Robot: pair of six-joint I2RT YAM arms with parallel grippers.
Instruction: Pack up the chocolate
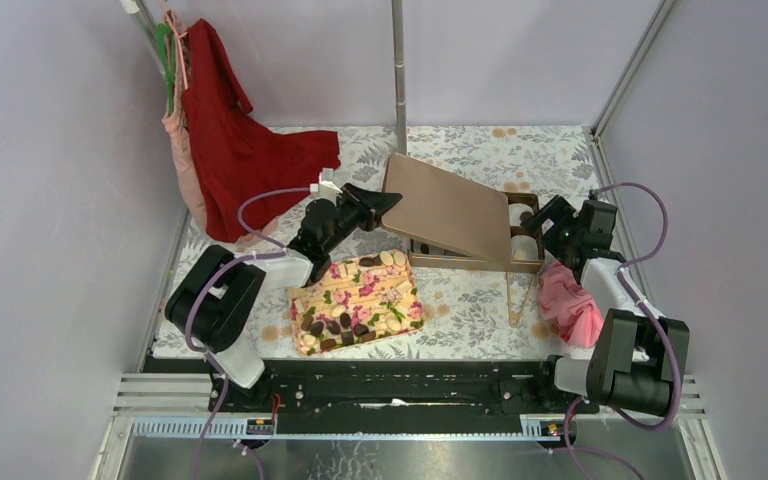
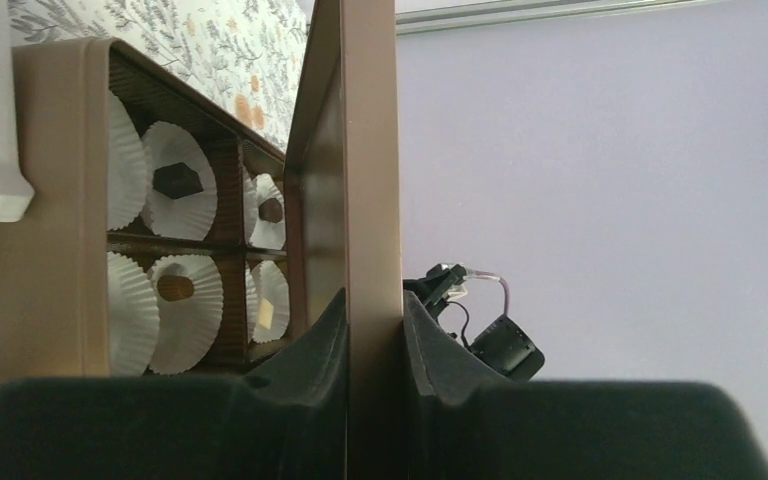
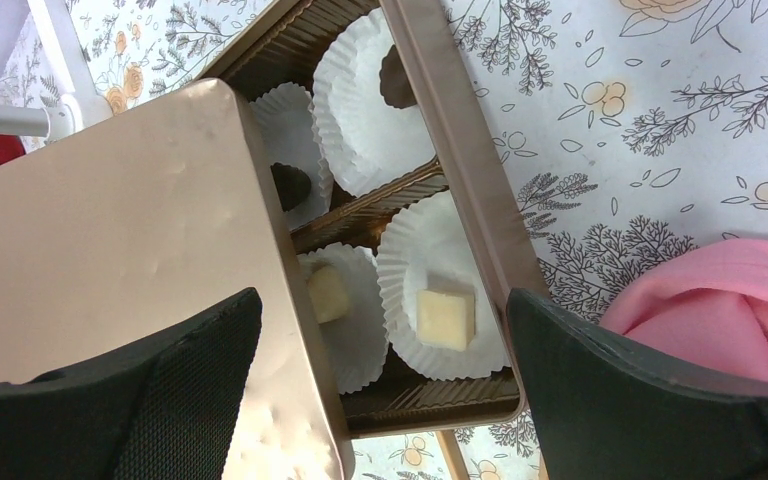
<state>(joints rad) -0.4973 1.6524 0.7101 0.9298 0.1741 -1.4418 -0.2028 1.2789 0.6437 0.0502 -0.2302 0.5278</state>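
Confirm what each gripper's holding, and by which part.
Left gripper is shut on the brown lid, pinching its left edge as seen from above. Right gripper is open above the box, holding nothing.

One lid [image 1: 447, 210], one box [image 1: 480, 264], one tray [image 1: 293, 305] of chocolate [image 1: 345, 320] (four paper cups [image 3: 440, 250], right wrist)

Floral table [image 1: 460, 300]: box [image 1: 525, 266], tray [image 1: 396, 292], pink cloth [image 1: 572, 305]
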